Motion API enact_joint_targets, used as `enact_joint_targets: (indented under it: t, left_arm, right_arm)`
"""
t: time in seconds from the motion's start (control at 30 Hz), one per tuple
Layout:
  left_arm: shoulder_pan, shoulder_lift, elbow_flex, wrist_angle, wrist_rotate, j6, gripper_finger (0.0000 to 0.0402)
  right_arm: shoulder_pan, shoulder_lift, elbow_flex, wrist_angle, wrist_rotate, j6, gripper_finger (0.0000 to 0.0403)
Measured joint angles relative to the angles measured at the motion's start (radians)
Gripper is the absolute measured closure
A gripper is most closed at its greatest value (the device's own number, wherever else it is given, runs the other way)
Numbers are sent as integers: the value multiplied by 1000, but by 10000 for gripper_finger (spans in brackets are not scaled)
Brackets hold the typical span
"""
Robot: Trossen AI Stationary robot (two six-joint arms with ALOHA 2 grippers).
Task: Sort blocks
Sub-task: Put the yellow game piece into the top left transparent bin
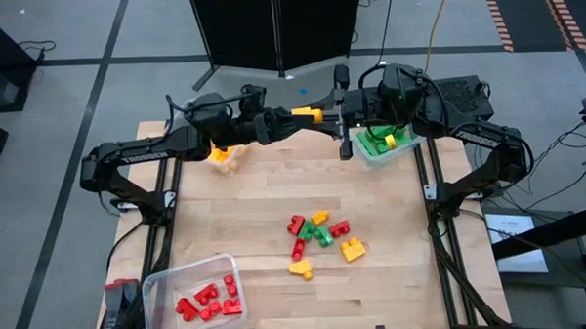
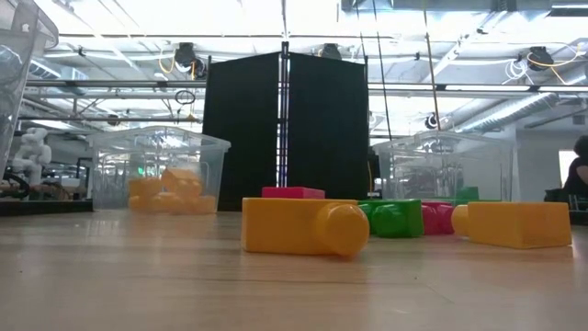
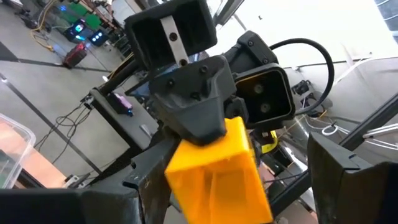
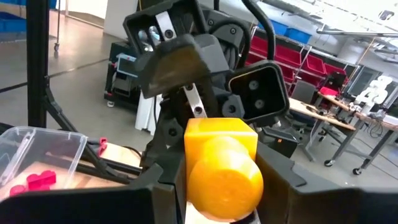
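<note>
A yellow block hangs high over the table's far edge, between my two grippers, which meet tip to tip. My right gripper comes from the right and is shut on it. My left gripper comes from the left and is open. Its fingers stand on either side of the block's other end, with a gap showing on one side. Loose red, green and yellow blocks lie flat in a heap on the table's middle. The low view shows these blocks but no gripper. My right gripper pinches the yellow block by two opposite sides between its two fingers. One finger shows lying over the block in the left wrist view. The fingers come level from the table's right. The block is lifted clear, its round stud facing back toward the right wrist.
A clear bin with yellow blocks stands at the far left. Another bin at the far right holds green blocks. A third bin at the near left corner holds red blocks. Bare wood lies between the heap and the far bins.
</note>
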Motion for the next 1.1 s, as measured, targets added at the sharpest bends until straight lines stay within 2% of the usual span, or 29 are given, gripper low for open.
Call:
enact_joint_targets:
  t: [0.17, 0.23, 0.33, 0.57, 0.67, 1.07, 1.1]
  left_arm:
    - [0, 0, 0, -10, 0, 0, 158]
    - [0, 0, 0, -35, 0, 0, 170]
    - [0, 0, -1, -49, 0, 0, 209]
    - [0, 0, -1, -48, 0, 14, 328]
    - [0, 0, -1, -49, 1, 9, 362]
    - [0, 0, -1, -49, 2, 18, 365]
    - [0, 0, -1, -49, 1, 20, 365]
  right_arm:
    - [0, 0, 0, 0, 0, 0, 290]
    - [0, 0, 0, -1, 0, 0, 290]
    - [0, 0, 0, 0, 0, 0, 290]
    - [0, 0, 0, -5, -2, -12, 290]
    - [0, -2, 0, -9, -5, -17, 290]
    - [1, -2, 1, -22, -3, -11, 289]
    - [3, -2, 1, -24, 0, -11, 278]
